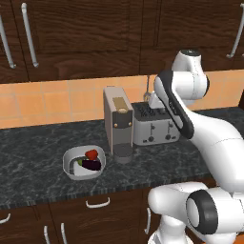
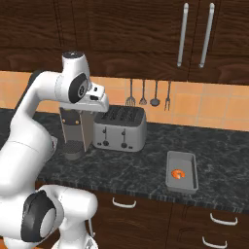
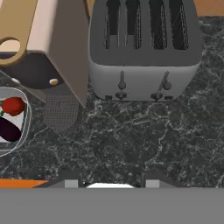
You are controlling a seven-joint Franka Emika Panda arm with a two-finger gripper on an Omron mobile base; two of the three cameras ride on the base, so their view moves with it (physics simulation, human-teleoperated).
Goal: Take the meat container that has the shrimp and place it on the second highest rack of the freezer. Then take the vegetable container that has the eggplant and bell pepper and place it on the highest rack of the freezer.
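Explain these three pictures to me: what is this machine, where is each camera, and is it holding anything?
A white robot arm on a drivable base works at a dark kitchen counter. Two cameras ride behind it, left and right; the third sits on its hand, looking down. On the counter: a coffee machine, a toaster, the vegetable container with pepper and eggplant, and the meat container with an orange shrimp. The end effector hangs above bare counter before the toaster, holding nothing, jaws apart.

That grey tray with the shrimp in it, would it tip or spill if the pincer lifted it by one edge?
Probably it stays stiff: the meat container looks like a rigid, straight-walled tray. Lifted by one edge it could tilt, being long and shallow. The lone shrimp lies loose inside and might slide.
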